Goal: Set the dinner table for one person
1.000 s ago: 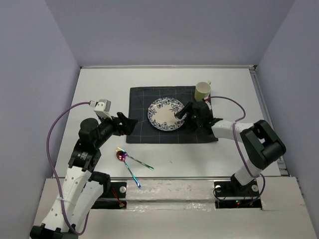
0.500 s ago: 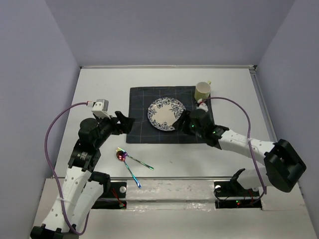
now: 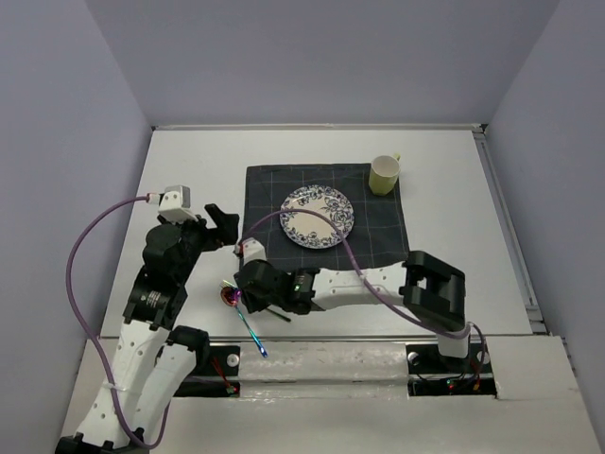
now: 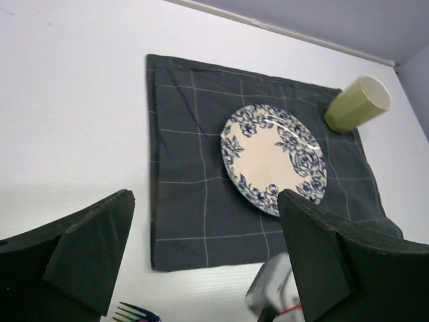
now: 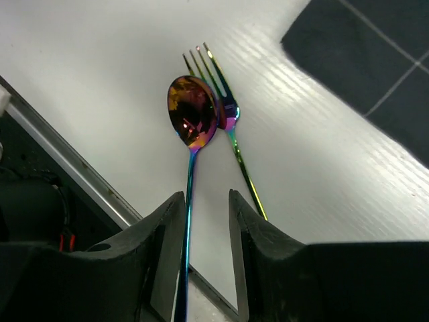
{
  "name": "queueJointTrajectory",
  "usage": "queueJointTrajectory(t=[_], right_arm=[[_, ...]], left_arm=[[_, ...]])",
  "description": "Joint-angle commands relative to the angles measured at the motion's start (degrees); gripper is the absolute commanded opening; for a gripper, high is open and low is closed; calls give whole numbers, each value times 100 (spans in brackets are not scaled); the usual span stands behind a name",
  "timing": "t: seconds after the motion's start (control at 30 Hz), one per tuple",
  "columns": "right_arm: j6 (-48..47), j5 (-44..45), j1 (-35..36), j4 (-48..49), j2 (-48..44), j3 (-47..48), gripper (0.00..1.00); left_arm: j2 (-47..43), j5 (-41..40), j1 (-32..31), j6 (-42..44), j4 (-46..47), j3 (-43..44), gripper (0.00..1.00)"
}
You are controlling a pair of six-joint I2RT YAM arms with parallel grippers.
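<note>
Dinner table [image 3: 189, 170]: white top filling the middle of the overhead view, lying beneath both grippers.
Dark checked cloth [image 3: 269, 194]: flat on the table, upper centre.
Patterned plate [image 3: 317, 217]: on the cloth's middle.
Green cup [image 3: 384, 174]: at the cloth's upper-right corner.
Left gripper [image 4: 204, 198]: jaws spread wide, above bare table just left of the cloth.
Right gripper [image 5: 205, 201]: jaws narrowly parted, low over the table at lower centre-left. The iridescent spoon [image 5: 192, 121] handle runs into the gap; contact cannot be told.
Fork [image 5: 224, 107]: head touching the spoon's bowl.
</note>
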Motion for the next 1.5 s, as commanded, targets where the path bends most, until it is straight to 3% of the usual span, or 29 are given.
queueJointTrajectory(t=[0.0,0.2,0.4,0.53,0.7,0.8,1.1,1.27,1.47], right_arm=[[-375,241,233,-522,426,706,40],[-384,241,454,-847,964,1260,41],[-305,381,665,-1190,1438,1691,38],[-244,425,726,-1373,1641,1806,29],[-244,539,840,-1497,1790,2060,1],[-209,697,841,-1647,1764,2157,0],[-252,1796,736,-1279,394,1692,0],[-208,2042,139,-1112,-484,876,0],[-462,2191,-1434,-857,-1812,-513,0]], left_arm=[[-28,-1040,35,-261,-122,363,99],[-19,-1901,53,-613,-438,539,99],[-168,-3516,53,-1289,-1080,864,99],[-309,-3581,53,-1299,-1107,873,99],[-327,-3493,62,-1237,-1054,856,99],[-266,-3476,53,-1229,-1046,864,99],[-388,-3484,62,-1387,-1125,943,99],[-353,-3047,53,-1168,-1011,891,99],[-345,-2334,-9,-710,-738,698,99]])
